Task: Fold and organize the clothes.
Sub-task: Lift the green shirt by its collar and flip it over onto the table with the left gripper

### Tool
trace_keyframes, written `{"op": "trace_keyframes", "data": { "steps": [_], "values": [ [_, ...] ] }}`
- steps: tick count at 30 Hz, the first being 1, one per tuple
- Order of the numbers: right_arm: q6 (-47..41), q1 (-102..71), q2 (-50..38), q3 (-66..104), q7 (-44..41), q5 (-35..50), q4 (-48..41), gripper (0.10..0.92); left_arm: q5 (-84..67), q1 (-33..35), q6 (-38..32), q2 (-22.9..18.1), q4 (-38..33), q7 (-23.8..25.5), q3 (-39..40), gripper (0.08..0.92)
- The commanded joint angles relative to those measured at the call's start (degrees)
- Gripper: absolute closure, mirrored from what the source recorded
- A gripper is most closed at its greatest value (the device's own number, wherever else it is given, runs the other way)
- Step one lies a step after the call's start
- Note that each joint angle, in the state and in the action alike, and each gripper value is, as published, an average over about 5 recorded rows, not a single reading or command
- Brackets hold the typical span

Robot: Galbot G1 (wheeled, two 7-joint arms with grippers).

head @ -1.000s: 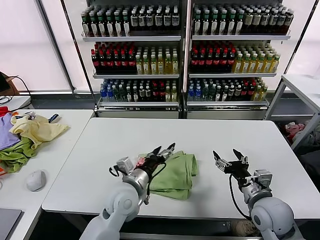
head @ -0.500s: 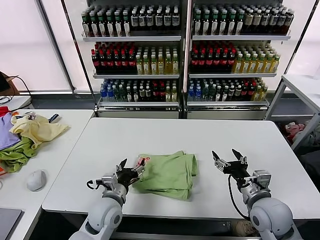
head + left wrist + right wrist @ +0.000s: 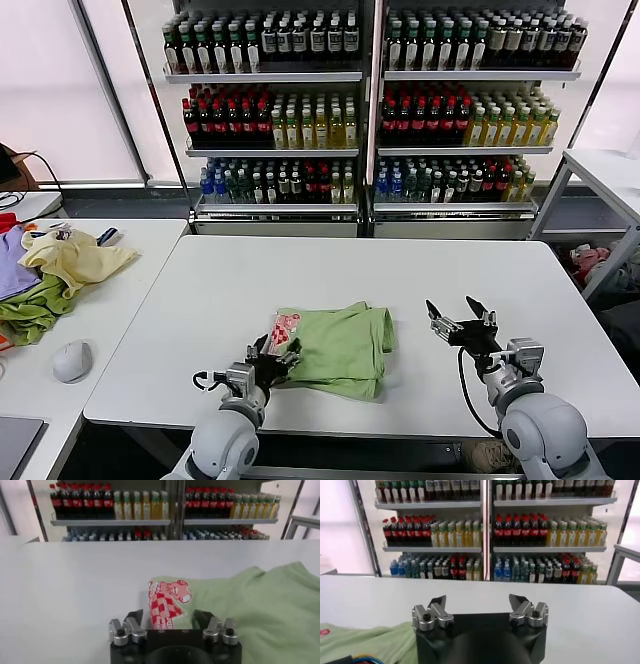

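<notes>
1. Light green polo shirt [image 3: 340, 345] lies folded at the lower centre of the head view, on the white table [image 3: 400, 270], its red-and-white print [image 3: 166, 600] facing up at the left corner.
2. Left gripper [image 3: 272, 357] sits low at the shirt's near left edge, jaws apart on either side of the fabric edge; a firm grip cannot be confirmed.
3. Right gripper [image 3: 459, 320] hovers at the lower right, well apart from the shirt, jaws spread wide and holding nothing.
4. Heaped garments [image 3: 50, 275] lie at the far left.
</notes>
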Motion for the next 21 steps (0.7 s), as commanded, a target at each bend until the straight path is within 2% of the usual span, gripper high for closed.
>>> {"op": "trace_keyframes", "data": {
  "steps": [1,8,16,21],
  "values": [
    [0.0,0.3,0.0,-0.1,0.0,0.0,-0.2,0.203,0.6,0.5,0.5,0.2,1.2,0.4,0.5,0.389],
    [0.0,0.5,0.1,-0.2,0.0,0.0,-0.4,0.203,-9.9,0.5,0.1,-0.2,-0.1,1.0,-2.9,0.571],
    [0.1,0.2,0.3,0.1,0.0,0.1,-0.3,0.203,-29.8,0.8,-0.3,0.0,-2.8,1.2,-11.9,0.805],
    [0.2,0.3,0.3,0.2,0.0,0.2,-0.3,0.203,-44.2,1.4,0.7,1.2,-5.2,0.0,-18.8,0.878]
  ]
}}
